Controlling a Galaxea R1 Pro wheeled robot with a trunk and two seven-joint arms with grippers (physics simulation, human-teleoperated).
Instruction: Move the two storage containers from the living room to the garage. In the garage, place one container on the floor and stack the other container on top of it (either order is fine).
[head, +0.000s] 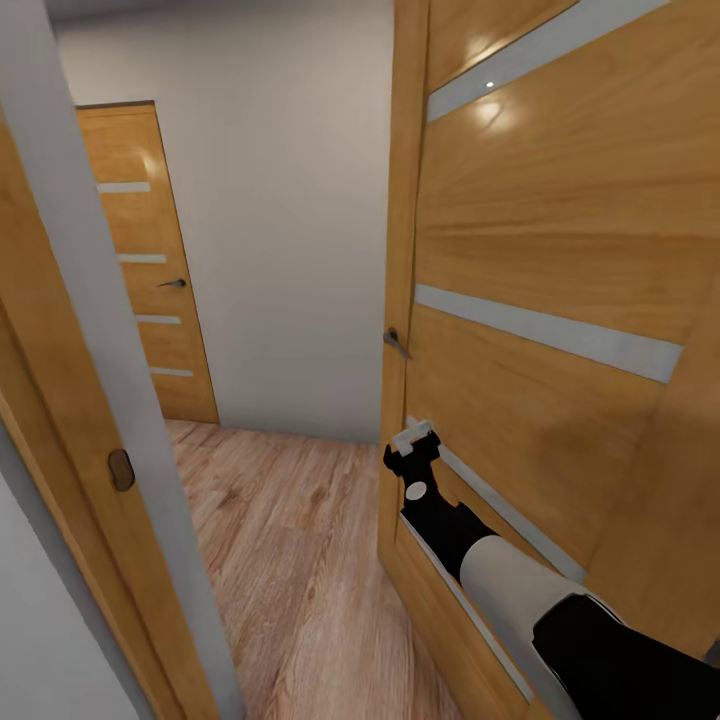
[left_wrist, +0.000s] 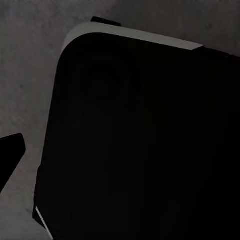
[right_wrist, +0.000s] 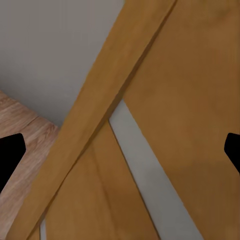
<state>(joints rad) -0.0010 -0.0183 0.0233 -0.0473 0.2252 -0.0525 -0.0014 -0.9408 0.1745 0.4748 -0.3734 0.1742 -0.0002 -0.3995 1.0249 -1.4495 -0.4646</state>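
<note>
The two storage containers are out of view. I am in a doorway facing a small hallway with a pale wood-plank floor (head: 290, 540). My right gripper (head: 412, 445) reaches forward close to the face of an open wooden door (head: 560, 300), below its handle (head: 396, 342). In the right wrist view the right gripper (right_wrist: 120, 150) is open and empty, its dark fingertips (right_wrist: 10, 155) at both edges, with door panels behind. My left gripper (left_wrist: 120, 155) hangs over a dark rounded part of my own body (left_wrist: 140, 140); one fingertip (left_wrist: 12, 150) shows at the edge.
The open door fills the right side. A grey-edged door frame (head: 90, 400) stands close on the left. A white wall (head: 290, 250) closes the hallway ahead, with a shut wooden door (head: 150, 270) at its left. The passage between frame and door is narrow.
</note>
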